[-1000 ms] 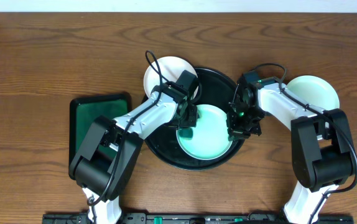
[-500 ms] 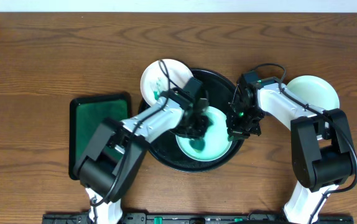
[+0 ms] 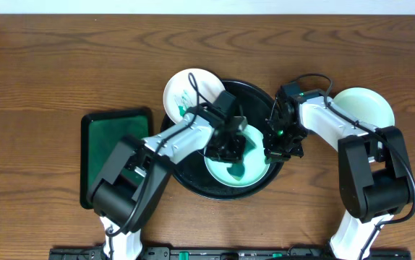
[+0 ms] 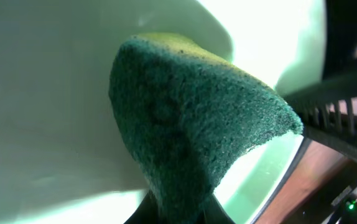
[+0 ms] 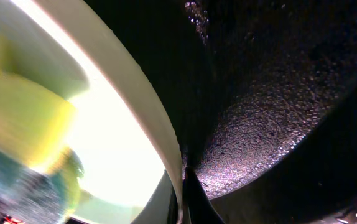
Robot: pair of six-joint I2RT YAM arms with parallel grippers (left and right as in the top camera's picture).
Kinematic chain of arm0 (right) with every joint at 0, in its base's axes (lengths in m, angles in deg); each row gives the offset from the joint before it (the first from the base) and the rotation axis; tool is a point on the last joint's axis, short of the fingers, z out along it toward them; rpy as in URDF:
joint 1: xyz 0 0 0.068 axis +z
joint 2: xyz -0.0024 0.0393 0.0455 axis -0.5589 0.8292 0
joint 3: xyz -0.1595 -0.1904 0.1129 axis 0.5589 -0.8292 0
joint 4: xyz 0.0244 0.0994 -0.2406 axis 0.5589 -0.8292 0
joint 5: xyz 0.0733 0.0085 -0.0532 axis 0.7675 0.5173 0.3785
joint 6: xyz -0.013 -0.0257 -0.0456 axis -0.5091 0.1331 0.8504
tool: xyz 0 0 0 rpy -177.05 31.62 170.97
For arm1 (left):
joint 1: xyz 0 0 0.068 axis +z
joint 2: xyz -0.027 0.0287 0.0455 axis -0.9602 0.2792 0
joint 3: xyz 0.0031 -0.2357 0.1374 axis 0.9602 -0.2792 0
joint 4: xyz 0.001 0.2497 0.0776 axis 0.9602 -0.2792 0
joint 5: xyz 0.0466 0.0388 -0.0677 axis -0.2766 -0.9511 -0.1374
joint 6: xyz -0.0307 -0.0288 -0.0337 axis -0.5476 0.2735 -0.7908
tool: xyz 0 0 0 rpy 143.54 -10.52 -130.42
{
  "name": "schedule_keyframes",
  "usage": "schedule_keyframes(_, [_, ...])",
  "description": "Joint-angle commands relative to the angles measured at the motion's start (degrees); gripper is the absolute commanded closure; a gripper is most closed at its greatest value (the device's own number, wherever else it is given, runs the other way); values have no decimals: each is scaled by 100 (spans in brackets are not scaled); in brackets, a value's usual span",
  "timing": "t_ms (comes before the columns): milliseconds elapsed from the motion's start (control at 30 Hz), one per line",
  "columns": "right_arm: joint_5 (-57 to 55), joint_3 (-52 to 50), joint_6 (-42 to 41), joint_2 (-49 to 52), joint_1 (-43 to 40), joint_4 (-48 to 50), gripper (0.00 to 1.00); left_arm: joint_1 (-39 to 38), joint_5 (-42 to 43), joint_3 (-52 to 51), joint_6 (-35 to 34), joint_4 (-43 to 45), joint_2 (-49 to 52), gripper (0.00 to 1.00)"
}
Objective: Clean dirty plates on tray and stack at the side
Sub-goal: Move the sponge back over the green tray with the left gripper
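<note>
The round black tray (image 3: 193, 177) sits mid-table. A white plate (image 3: 254, 175) lies in it. My left gripper (image 3: 230, 150) is shut on a green-and-yellow sponge (image 4: 191, 118) pressed onto that plate (image 4: 41, 74). My right gripper (image 3: 274, 152) is shut on the plate's right rim (image 5: 150, 124), with the tray floor (image 5: 265, 112) beside it. A second plate (image 3: 187, 88) with green marks lies at the tray's upper left edge. A third, clean-looking plate (image 3: 366, 105) lies on the table at the right.
A dark green rectangular tray (image 3: 113, 155) lies left of the round tray. Brown wooden table (image 3: 63, 65) all round; a white wall strip runs along the far edge.
My left gripper with the sponge has moved right and down across the plate in the tray, uncovering the upper-left plate. The right arm has stayed still.
</note>
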Motion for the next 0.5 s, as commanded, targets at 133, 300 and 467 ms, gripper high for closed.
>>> schedule_keyframes(133, [-448,-111,33,221,39,-39,99,348,-1093,-66,-48,-411,-927,93])
schedule_keyframes(300, [-448,-111,35,221,39,-28,99,400,-2179,-66,-48,-1075,-1700,93])
schedule_keyframes(467, [-448,-111,35,221,39,7,99,426,-3523,-66,-118,-1928,-2232,93])
